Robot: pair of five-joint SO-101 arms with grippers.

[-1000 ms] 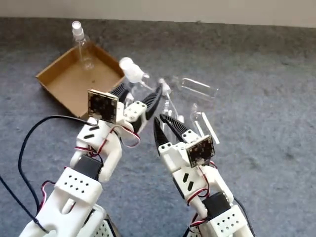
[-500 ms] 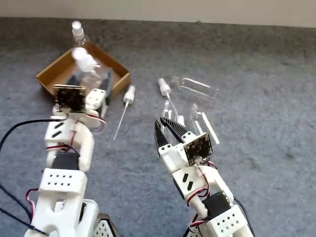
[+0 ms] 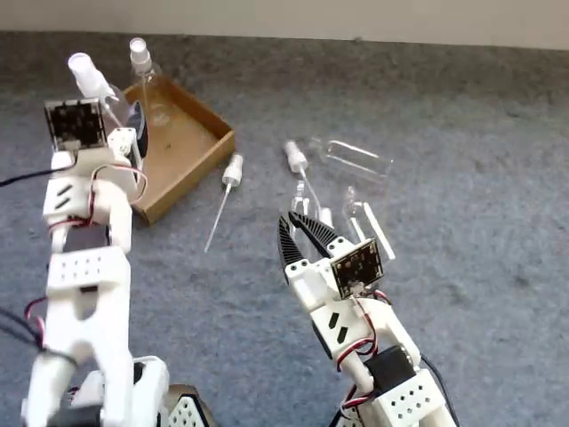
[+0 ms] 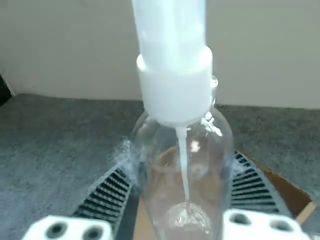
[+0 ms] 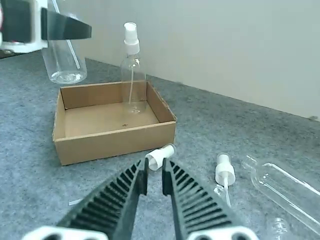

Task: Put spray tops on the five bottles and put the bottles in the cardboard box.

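Left gripper: I see its jaws closed around a clear bottle, gripping the upper body. The bottle is upright with a white spray top fitted.
Held bottle's place: it hangs in the gripper, clear of the carpet, at a corner of the cardboard box. I cannot tell whether it is over the box or just outside it.
Beside the left gripper: a second capped bottle stands upright in the box's far corner, close to the held one.
Right gripper: its jaws are narrow, with a slim gap and nothing between them, and it sits low over the carpet.
Ahead of the right gripper: a loose spray top lies just beyond the tips, between them and the box wall.
To one side of the right gripper: another spray top and an uncapped bottle lie on their sides nearby.
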